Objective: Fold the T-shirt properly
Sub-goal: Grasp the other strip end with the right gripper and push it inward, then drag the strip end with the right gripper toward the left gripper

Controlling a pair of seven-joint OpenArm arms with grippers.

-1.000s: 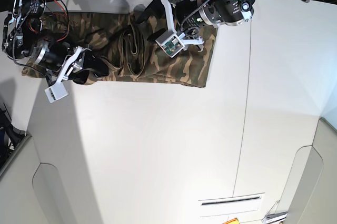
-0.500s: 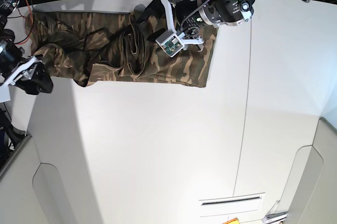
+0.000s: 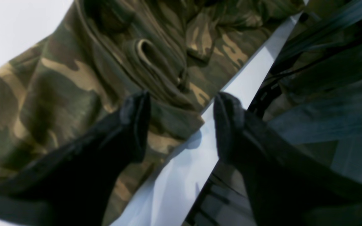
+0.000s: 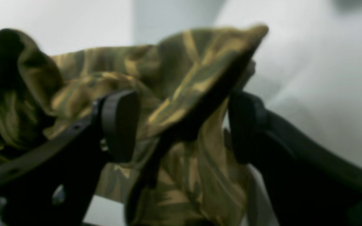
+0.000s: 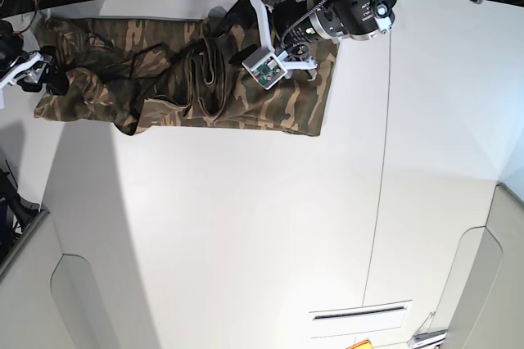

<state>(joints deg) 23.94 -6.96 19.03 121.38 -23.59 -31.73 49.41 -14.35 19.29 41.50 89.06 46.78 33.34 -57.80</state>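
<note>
The T-shirt (image 5: 205, 79) lies bunched in a long band along the worktop's (image 5: 246, 242) far edge. The right gripper (image 4: 181, 125), jaws wide, straddles one end; the left gripper (image 3: 181, 125), jaws part open, hovers over the far hem.

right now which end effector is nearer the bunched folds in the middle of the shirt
Left. The left end effector hangs beside the folds; the right end effector is at the T-shirt's far end.
</note>
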